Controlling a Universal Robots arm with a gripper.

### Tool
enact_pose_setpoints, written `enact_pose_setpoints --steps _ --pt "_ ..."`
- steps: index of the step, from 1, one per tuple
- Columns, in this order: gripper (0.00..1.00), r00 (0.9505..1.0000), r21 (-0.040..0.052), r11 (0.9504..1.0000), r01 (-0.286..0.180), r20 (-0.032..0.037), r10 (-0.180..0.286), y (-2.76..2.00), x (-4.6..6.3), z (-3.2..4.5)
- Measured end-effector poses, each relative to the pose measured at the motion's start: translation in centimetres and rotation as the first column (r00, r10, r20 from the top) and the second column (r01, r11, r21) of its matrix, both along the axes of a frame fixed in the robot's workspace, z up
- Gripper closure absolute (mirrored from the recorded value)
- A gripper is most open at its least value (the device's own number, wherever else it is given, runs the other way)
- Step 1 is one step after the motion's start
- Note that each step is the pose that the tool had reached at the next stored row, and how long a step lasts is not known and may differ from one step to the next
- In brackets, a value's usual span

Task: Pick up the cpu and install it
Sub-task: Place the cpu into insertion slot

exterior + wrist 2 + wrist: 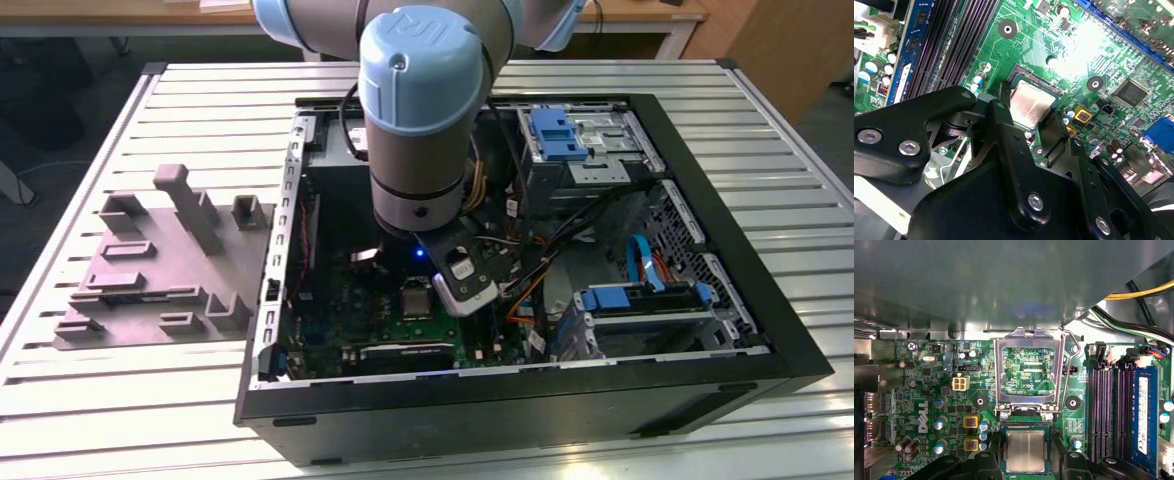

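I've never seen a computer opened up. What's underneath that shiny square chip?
The cpu lies in its socket on the green motherboard, between the tool's fingers. The socket's contacts beneath are covered. The hinged metal frame stands open beside it.

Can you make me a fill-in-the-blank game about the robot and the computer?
1. The cpu sits between the fingers of the robot's ____.
2. The motherboard around the chip is coloured ____.
3. The silver metal frame over the socket is flipped ____.
4. In the exterior view, the open computer case lies on a slatted ____.

Missing words: hand; green; open; table
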State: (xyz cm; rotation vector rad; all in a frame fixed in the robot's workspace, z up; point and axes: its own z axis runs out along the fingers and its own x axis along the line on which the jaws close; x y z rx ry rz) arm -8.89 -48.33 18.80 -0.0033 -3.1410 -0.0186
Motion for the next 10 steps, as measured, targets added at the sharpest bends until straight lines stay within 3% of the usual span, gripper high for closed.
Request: enact_pose_setpoints --steps 10 --pt "0.53 1.0 -0.0084 1.0 0.0 0.0 0.0 0.0 0.02 0.22"
